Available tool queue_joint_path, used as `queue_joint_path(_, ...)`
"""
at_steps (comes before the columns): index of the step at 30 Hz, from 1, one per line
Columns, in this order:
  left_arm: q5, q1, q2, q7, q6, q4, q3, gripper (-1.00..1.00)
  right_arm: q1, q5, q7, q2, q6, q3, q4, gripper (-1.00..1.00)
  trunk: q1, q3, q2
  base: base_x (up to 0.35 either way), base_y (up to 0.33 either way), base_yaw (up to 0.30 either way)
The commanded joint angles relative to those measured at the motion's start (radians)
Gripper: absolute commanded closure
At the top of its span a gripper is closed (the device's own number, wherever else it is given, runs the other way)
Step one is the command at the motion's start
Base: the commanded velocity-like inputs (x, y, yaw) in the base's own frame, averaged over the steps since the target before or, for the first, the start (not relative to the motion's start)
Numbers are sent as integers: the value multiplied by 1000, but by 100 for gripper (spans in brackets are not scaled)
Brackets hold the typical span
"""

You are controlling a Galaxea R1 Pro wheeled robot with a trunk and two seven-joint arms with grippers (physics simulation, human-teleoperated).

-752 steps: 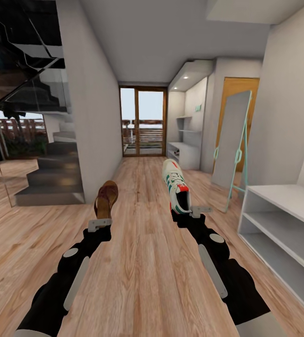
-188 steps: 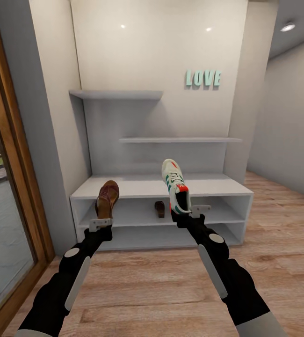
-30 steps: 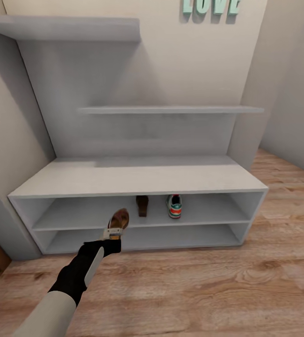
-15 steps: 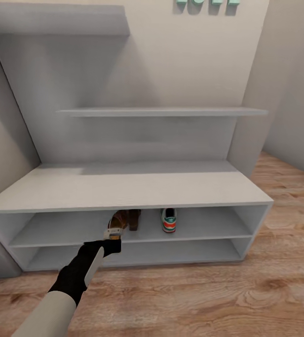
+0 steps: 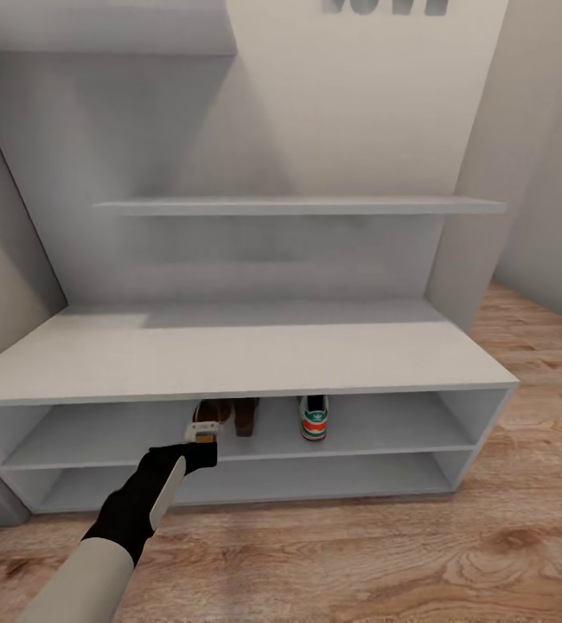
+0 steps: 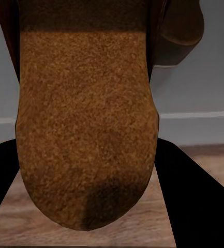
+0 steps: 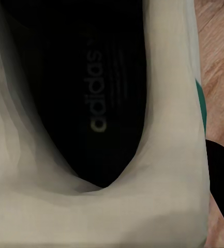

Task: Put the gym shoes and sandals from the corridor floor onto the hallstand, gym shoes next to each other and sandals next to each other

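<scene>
The light grey hallstand (image 5: pixel 229 350) stands ahead against the wall. On its upper open shelf a brown sandal (image 5: pixel 246 415) lies next to a white and green gym shoe (image 5: pixel 314 417). My left gripper (image 5: pixel 201 430) is shut on the second sandal (image 5: pixel 208 410), holding it at the shelf's front edge, just left of the first. The left wrist view has the held sandal's tan footbed (image 6: pixel 86 119) between dark fingers (image 6: pixel 194 201), with the other sandal (image 6: pixel 180 31) beyond. In the right wrist view the second gym shoe's dark insole (image 7: pixel 91 103) is very close, beside a dark finger (image 7: pixel 221 170).
Two staggered wall shelves (image 5: pixel 298 206) hang above the bench top. The lower open shelf (image 5: pixel 316 472) sits just above the wood-plank corridor floor (image 5: pixel 359 562). A wall (image 5: pixel 549 147) closes the right side.
The head view has moved closer and shifted. My left gripper has carried its sandal forward, from in front of the rack to the upper shelf opening beside the other sandal.
</scene>
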Motion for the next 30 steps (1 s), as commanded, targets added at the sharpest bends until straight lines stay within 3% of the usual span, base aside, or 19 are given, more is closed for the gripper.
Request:
queue_joint_path(1,7,0,1,4,5,-1,-1,100,-1,-10,-9,0,4,0,-1,100,0,-5,-1,0,0,0)
queue_joint_path(5,7,0,2,4,5,-1,-1,100,-1,-10,-9,0,3,0,-1,100,2,-20,-2,0,0,0)
queue_joint_path(10,7,0,3,4,5,-1,-1,100,-1,-10,-9,0,4,0,-1,100,2,-20,-2,0,0,0)
queue_joint_path(19,7,0,16,4,5,0,1,100,-1,-10,-9,0,4,0,-1,100,6,-55,-4,0,0,0)
queue_joint_path(30,7,0,25,4,5,0,1,100,-1,-10,-9,0,4,0,-1,100,6,-55,-4,7,0,0)
